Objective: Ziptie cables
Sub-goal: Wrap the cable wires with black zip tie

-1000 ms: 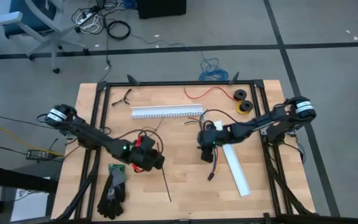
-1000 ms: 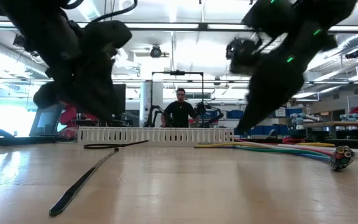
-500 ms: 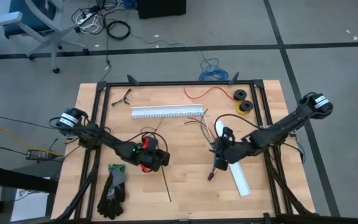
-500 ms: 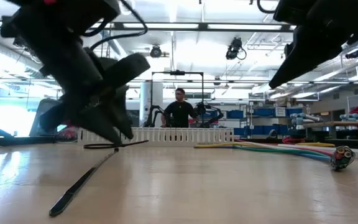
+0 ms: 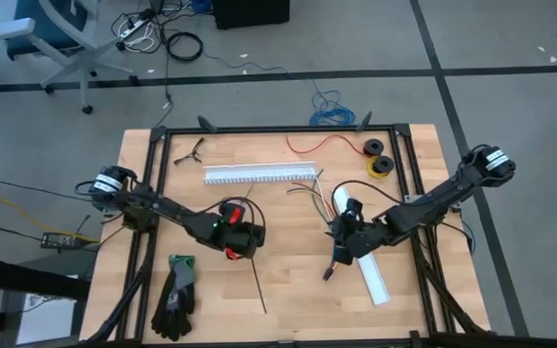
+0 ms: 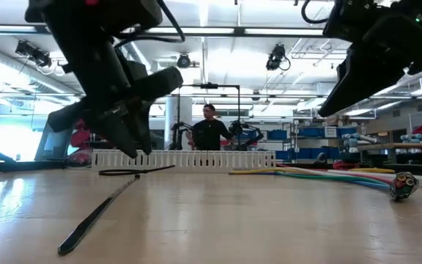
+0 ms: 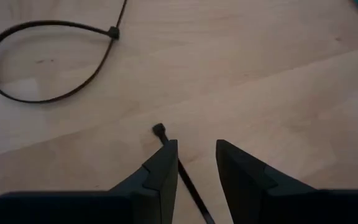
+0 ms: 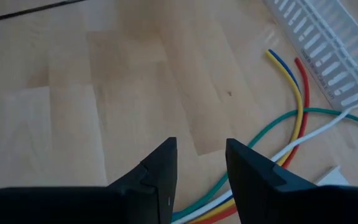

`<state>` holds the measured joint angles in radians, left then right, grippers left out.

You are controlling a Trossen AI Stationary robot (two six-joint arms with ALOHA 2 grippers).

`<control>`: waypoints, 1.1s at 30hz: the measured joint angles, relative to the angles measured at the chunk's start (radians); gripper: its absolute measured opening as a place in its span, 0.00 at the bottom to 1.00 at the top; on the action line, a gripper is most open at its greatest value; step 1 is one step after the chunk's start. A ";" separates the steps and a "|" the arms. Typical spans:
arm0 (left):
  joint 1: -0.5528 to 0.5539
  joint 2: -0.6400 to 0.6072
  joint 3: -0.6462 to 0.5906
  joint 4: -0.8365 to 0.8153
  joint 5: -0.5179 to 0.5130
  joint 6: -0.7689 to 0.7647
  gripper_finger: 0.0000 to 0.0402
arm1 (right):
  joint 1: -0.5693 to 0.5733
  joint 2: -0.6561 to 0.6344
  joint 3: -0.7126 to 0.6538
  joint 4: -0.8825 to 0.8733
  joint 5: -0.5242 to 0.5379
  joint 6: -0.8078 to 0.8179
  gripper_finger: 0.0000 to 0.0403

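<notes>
The cables (image 5: 309, 193) lie on the wooden table right of centre, and their dark connector (image 5: 329, 275) points at the near edge. In the low view the cables (image 6: 328, 176) lie flat and end at the connector (image 6: 403, 185). My right gripper (image 5: 340, 238) hangs open above their middle, and the coloured wires (image 8: 291, 124) show beyond its fingertips (image 8: 201, 163). My left gripper (image 5: 251, 244) stands open over the head end (image 7: 159, 129) of a straight black ziptie (image 5: 258, 285). A looped ziptie (image 7: 48, 62) lies just beyond the left gripper (image 7: 196, 155).
A long white slotted channel (image 5: 259, 174) lies toward the far edge, and a second piece (image 5: 367, 266) lies slantwise under my right arm. A glove (image 5: 175, 295) is at the near left. Two spools (image 5: 379, 158) and a red wire (image 5: 327, 145) are at the far right. A person (image 6: 209, 132) stands beyond the table.
My right gripper has risen and gone toward the table's right and near edges, away from the spot over the cables' far part. My left gripper has shifted a little toward the table's right and tipped steeper over the straight ziptie. Cables and zipties have stayed put.
</notes>
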<state>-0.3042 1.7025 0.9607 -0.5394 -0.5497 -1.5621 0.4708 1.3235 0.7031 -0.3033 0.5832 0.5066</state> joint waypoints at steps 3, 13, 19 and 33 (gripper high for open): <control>0.013 0.027 -0.001 0.005 0.031 0.001 0.30 | 0.000 0.000 -0.021 0.028 0.000 0.021 0.31; 0.040 0.151 0.006 0.015 0.054 -0.026 0.27 | 0.010 0.000 -0.040 0.043 -0.011 0.051 0.31; 0.040 0.150 0.003 0.018 0.029 0.009 0.03 | 0.011 0.000 -0.040 0.057 -0.011 0.050 0.31; -0.019 0.120 0.107 0.066 -0.225 0.314 0.00 | 0.013 0.000 -0.040 0.098 -0.003 0.013 0.31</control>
<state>-0.3227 1.8221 1.0676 -0.4731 -0.7745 -1.2481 0.4839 1.3235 0.6628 -0.2050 0.5800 0.5192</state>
